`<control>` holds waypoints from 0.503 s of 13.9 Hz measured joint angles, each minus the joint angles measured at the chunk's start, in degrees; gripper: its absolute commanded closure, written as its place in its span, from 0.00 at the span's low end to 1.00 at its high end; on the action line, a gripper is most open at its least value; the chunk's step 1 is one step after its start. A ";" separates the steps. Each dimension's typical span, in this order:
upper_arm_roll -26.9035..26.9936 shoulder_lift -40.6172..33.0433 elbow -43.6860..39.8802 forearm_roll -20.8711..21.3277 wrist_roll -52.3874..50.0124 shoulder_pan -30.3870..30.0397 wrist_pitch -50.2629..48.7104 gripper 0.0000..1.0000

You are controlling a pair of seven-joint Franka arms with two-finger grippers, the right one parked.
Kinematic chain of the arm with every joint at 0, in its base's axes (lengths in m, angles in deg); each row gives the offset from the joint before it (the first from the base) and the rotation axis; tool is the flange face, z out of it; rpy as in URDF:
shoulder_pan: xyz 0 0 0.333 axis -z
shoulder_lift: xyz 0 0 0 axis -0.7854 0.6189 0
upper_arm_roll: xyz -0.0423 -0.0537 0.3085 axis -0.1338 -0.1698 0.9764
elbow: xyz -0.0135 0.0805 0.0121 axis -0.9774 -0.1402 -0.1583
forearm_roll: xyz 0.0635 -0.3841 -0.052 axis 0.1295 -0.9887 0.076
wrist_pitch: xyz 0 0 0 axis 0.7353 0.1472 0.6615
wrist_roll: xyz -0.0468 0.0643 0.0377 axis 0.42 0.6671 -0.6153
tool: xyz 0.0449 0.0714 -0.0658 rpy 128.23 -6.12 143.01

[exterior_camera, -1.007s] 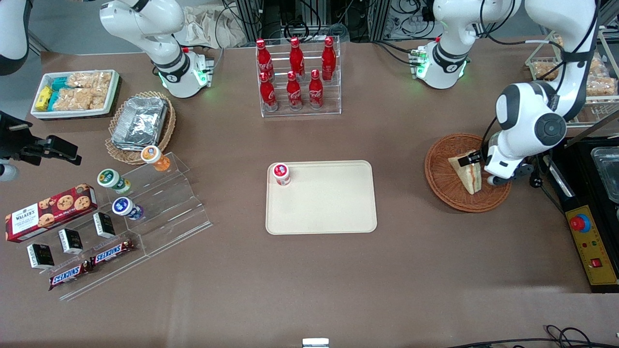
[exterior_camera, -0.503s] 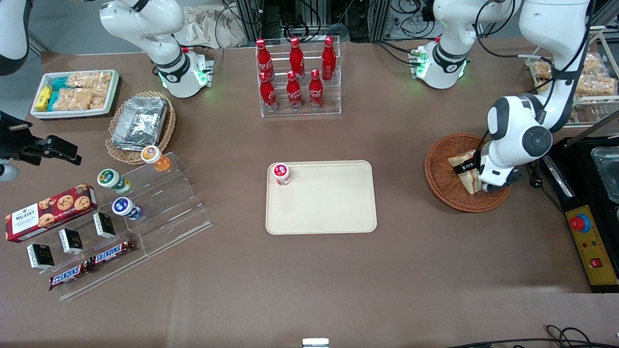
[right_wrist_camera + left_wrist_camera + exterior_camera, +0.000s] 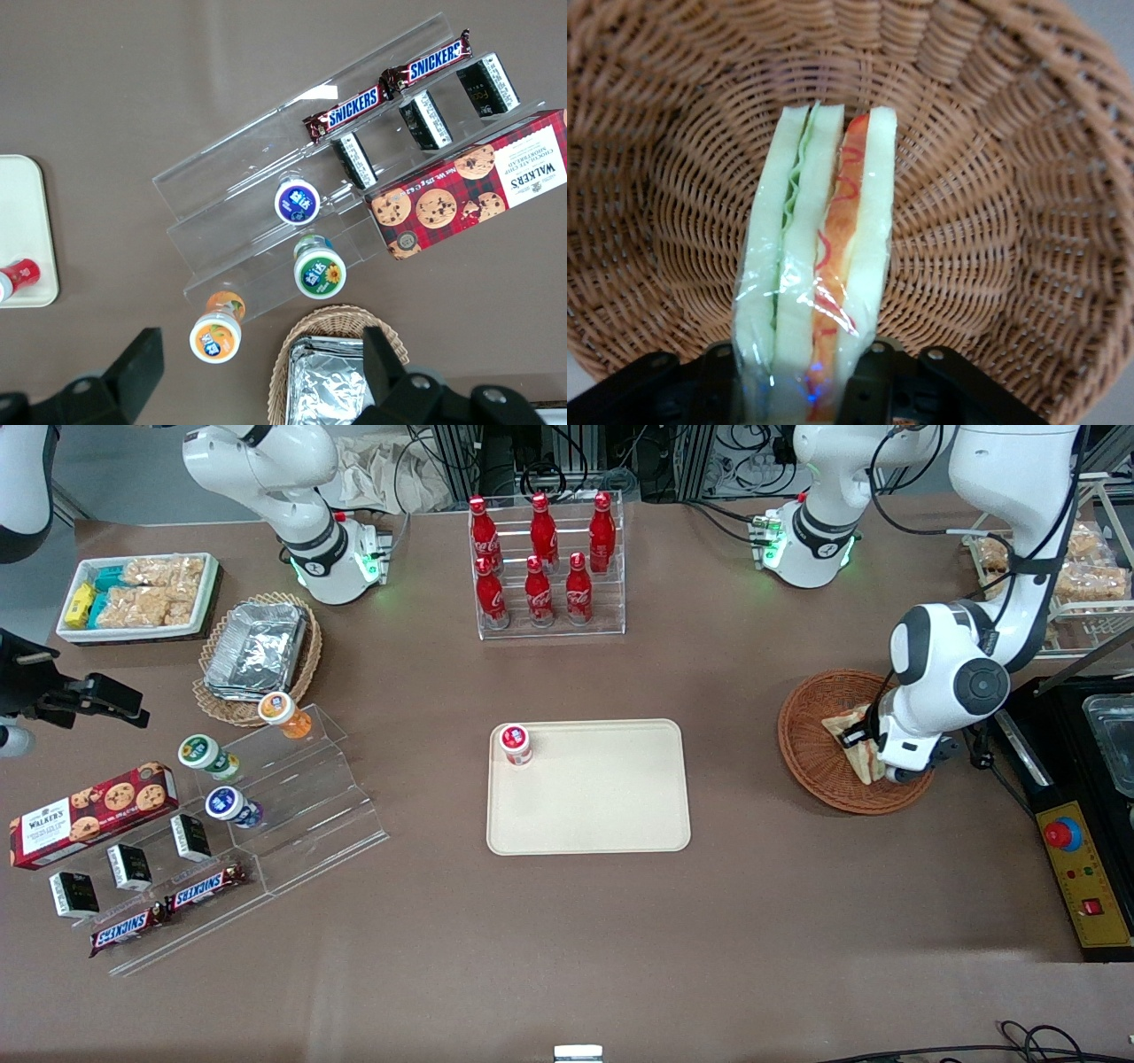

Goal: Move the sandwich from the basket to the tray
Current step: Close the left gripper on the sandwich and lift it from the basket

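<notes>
Reddish-brown wicker, round and shallow: the basket (image 3: pixel 819 757) sits toward my working end of the table, well apart from the tray (image 3: pixel 589 815), with bare brown tabletop between the two. Contents: one sandwich (image 3: pixel 819 257), a wedge of white bread in clear wrap, standing on edge in the basket's hollow with its filling side up (green leaf in one seam, red and orange in the other). My gripper (image 3: pixel 811 390) is down inside the basket, its black fingers (image 3: pixel 864 376) set one on each bread face at the near end of the wedge, pinching the sandwich between them. The woven wall rises all round the sandwich, free of its sides and its tip in the wrist view. Tray: cream-beige, rectangular, rounded corners, low rim, lying flat at mid-table. One red-capped small bottle (image 3: pixel 516 744) stands in its corner farthest from the front camera, toward the parked arm's end; the rest of its surface is bare. Rack of red bottles (image 3: pixel 545 567): farther from the camera than the tray.
</notes>
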 measured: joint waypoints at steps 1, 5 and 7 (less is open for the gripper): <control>0.02 -0.68 -0.73 0.00 -0.11 -0.01 -1.64 0.69; 0.31 -4.23 -7.49 0.03 -0.56 -0.26 -14.30 0.68; 0.33 -5.36 -12.65 0.05 -0.67 -0.43 -21.27 0.68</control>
